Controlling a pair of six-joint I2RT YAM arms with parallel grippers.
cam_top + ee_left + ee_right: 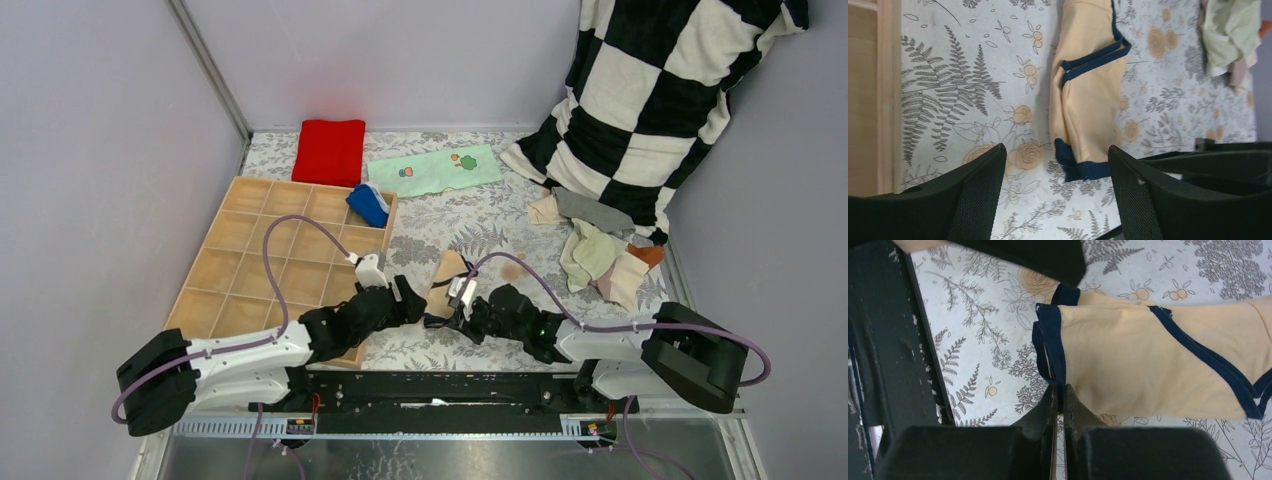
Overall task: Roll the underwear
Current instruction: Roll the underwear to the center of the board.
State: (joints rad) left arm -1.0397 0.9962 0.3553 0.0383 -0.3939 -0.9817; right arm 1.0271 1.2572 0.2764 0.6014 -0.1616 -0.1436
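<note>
Tan brief (447, 280): lying folded on the counter (470, 215), between both grippers.
Left gripper (1057, 150): hanging over the brief's near end, fingers spread wide.
Right gripper (1058, 390): pressed together at the dark trim (1050, 345), seemingly pinching it.
Other briefs (600, 250): lying piled at the right, well apart.

The tan underwear (1088, 95), navy-trimmed, lies folded long and flat; other briefs (600, 255) heap at the right.
</note>
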